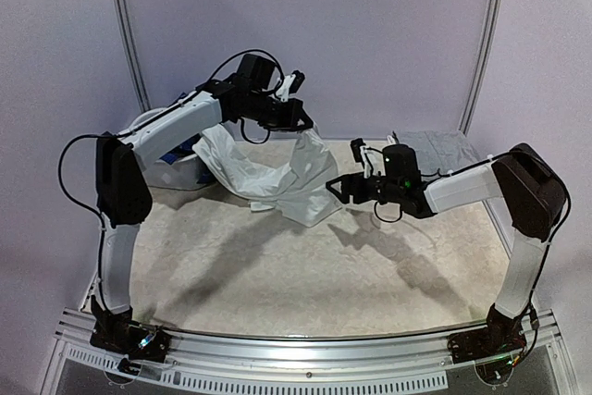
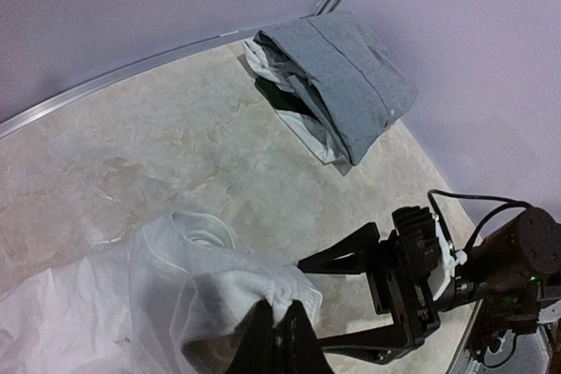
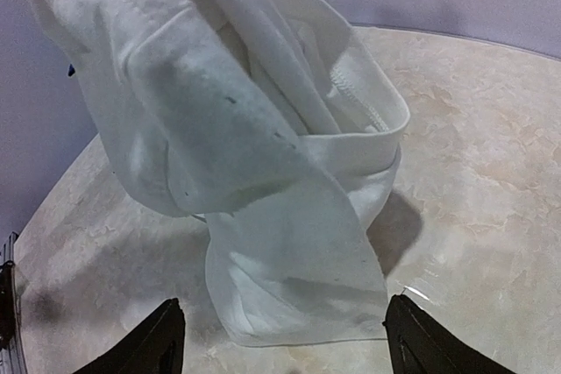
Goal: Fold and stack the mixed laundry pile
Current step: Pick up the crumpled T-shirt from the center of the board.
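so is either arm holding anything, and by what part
The left gripper pinches the white garment by a bunched fold at its raised end. The right gripper has open jaws and holds nothing.

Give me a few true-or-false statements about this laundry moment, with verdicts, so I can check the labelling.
1. The left gripper is shut on the white garment and holds part of it up above the table. True.
2. The right gripper is shut on the white garment's lower edge. False: its jaws stand wide open, facing the garment without gripping it.
3. A folded grey garment lies at the far right of the table. True.
4. The white garment lies spread flat on the table. False: it hangs bunched from the left gripper, its lower end reaching the table.
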